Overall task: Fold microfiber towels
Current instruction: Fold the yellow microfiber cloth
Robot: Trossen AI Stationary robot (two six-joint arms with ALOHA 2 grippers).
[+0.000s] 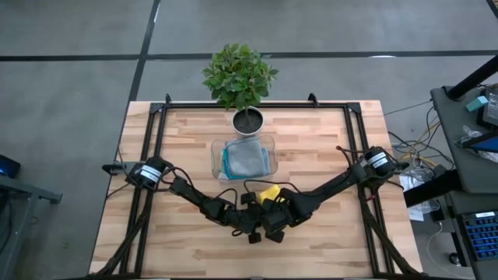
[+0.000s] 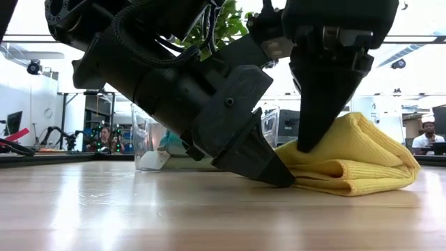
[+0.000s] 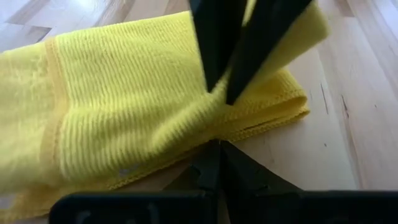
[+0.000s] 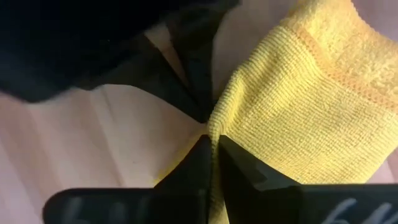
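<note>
Both arms are black with jointed segments and looped black cables. The left arm and right arm each carry a white-ringed joint near the base.

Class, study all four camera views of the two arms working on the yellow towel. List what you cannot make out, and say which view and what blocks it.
- High view: most of the yellow towel is hidden under both pincers.
- High view: cloths in the clear tray lie stacked; only the grey and a teal edge show.
- Low view: the left pincer hides the towel's left end.
- Right wrist view: the right pincer meets the towel edge; the contact is too dark to read.
</note>
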